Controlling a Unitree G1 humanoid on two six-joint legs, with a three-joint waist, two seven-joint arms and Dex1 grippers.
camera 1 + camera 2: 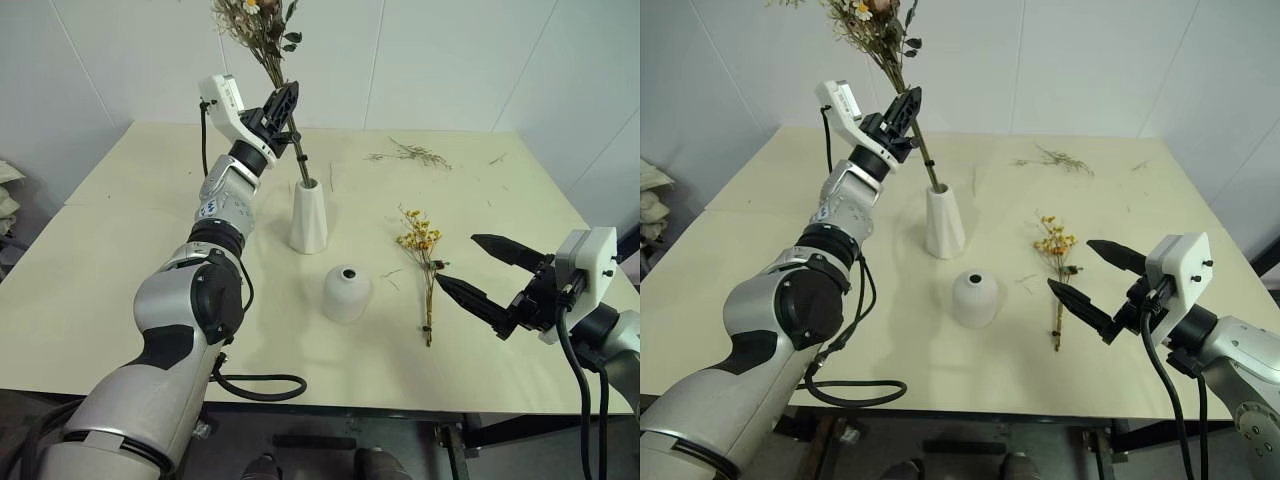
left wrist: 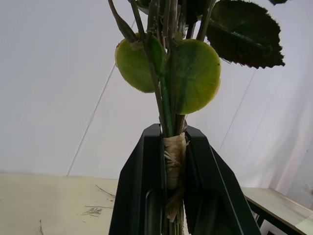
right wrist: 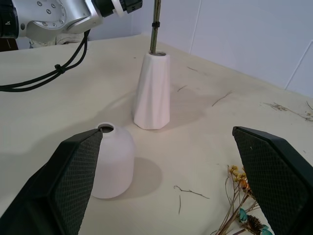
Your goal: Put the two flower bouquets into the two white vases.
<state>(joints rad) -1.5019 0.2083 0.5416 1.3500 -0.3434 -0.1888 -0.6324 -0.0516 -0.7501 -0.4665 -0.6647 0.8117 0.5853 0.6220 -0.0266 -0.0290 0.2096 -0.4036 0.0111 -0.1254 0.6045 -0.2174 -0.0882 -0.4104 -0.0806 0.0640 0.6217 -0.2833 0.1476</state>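
Overhead, the large pink-rose bouquet (image 1: 262, 30) is cropped at the frame's top, stems in the tall tapered white vase (image 1: 308, 215), left jaws (image 1: 283, 110) clamping them; right jaws (image 1: 485, 272) gape beside the slim yellow-flower bunch (image 1: 422, 265).

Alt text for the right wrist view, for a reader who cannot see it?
Open right end effector frames a cream table: short domed white vase near, tall cone vase behind with a stem in its mouth. Yellow-flower bunch lies by one finger.
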